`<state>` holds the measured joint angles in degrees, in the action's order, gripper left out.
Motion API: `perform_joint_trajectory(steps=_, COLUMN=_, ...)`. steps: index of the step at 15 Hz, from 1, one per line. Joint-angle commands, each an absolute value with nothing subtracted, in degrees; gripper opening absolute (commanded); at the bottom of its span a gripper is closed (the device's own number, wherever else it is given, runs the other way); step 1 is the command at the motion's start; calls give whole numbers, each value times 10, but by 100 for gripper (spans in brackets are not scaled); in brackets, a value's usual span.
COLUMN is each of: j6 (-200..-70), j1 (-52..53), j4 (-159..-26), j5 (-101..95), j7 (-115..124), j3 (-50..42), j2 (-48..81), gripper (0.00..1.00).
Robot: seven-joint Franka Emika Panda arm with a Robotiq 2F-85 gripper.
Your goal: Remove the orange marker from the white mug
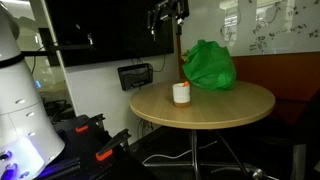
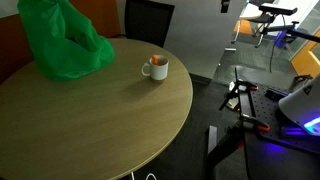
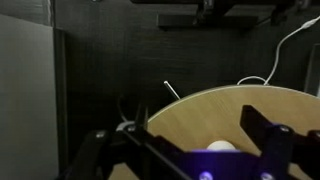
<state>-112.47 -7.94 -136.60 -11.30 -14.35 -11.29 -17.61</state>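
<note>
Gripper (image 3: 195,125): in the wrist view both fingers are spread wide with nothing between them but the table below. The claw is released, empty and touching nothing. In an exterior view it hangs high above the table (image 1: 230,105), well clear of everything on it.

White mug (image 1: 181,95): upright near the table's edge, apart from the green bag (image 1: 208,65) with bare table between them. The wrist view shows only a pale sliver of its rim (image 3: 222,147) low in the frame, between the fingers.

Orange marker (image 1: 181,85): inside the mug, with a short orange end showing at the rim in both exterior views. It is too small to judge its lean.

Assessment: the marker is not yet removed. The high, wide-open stance suits an approach from above, since the mug walls bar any side grip. The descent should line up on the marker's top and close on it alone. Catching the rim could tip the mug
</note>
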Motion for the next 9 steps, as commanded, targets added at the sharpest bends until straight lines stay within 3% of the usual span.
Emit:
perform_joint_trajectory(steps=1, j6=-1124, j1=-81, j4=-1365, j5=-112, j7=-144, j3=-111, j2=-176, gripper=100)
perform_joint_trajectory(steps=5, j6=-1124, j1=-81, j4=-1365, j5=-112, j7=-144, j3=-111, j2=-176, gripper=100)
perform_joint_trajectory(steps=9, j6=-1208, j1=-77, j4=-1390, j5=-79, j7=-70, j3=-102, j2=-164, gripper=100)
